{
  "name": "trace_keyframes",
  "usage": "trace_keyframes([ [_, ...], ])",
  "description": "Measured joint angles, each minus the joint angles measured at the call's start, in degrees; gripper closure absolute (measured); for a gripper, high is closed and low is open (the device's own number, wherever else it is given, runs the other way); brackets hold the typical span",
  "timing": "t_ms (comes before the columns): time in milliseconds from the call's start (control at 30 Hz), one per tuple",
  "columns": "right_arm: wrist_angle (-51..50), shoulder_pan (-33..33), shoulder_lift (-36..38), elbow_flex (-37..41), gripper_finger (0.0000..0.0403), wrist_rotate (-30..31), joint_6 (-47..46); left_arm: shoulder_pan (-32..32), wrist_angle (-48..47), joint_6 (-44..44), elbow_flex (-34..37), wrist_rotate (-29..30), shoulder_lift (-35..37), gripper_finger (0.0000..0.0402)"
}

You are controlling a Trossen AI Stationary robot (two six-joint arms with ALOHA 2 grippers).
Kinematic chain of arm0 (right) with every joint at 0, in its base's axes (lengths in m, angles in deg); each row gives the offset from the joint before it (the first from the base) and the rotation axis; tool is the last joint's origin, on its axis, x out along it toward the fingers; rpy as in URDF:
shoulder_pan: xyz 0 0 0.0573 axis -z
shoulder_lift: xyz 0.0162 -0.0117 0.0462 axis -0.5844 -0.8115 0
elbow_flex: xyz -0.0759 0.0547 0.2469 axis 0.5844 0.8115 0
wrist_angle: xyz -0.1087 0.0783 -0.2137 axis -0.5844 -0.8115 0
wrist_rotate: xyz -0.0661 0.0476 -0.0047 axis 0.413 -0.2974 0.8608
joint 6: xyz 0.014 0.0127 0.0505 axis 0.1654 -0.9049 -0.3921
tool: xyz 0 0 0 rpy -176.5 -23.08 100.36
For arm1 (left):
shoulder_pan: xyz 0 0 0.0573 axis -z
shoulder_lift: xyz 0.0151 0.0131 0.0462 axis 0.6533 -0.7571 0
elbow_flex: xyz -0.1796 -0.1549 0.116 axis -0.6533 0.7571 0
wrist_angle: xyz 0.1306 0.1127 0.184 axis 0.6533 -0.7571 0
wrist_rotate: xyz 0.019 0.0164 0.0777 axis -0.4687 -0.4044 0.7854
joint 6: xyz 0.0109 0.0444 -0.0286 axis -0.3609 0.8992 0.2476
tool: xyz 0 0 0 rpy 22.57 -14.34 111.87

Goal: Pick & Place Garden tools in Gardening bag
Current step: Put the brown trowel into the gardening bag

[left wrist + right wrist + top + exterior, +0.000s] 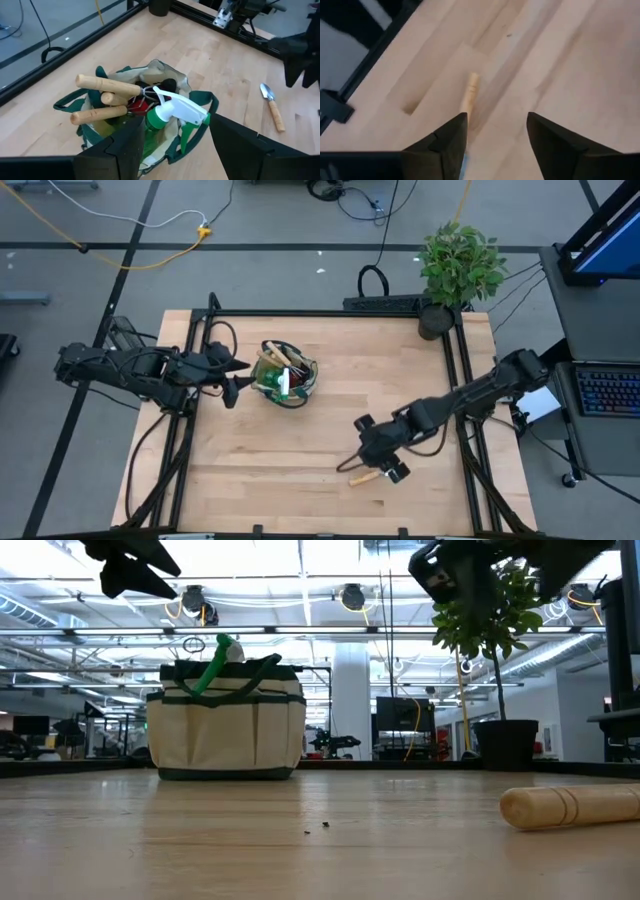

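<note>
The tan gardening bag (285, 375) with dark green trim stands on its base left of the table's middle. Out of its top stick several wooden handles (107, 87) and a green spray bottle (172, 117). One wooden-handled trowel (360, 477) lies flat on the table near the front right; it also shows in the left wrist view (272, 107), and its handle shows in the low view (570, 805). My left gripper (238, 378) hangs open just left of the bag, above table height. My right gripper (378, 448) is open above the trowel, whose handle (469, 92) lies ahead of its fingers.
A potted leafy plant (458, 265) stands at the table's far right corner. Black frame rails (300, 313) run along the table's edges. Bare wood lies between the bag and the trowel.
</note>
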Motion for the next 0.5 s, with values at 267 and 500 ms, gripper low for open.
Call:
trace_keyframes([
  [267, 0.2, -3.0, -6.5, 0.0, 0.0199, -0.2, -3.5, 0.0, 0.0, 0.8, 0.0, -1.3, 0.0, 0.0172],
  [500, 4.5, -4.8, -10.6, 0.0, 0.0199, -0.3, -6.9, 0.0, 0.0, 1.8, 0.0, -1.8, 0.0, 0.0172],
])
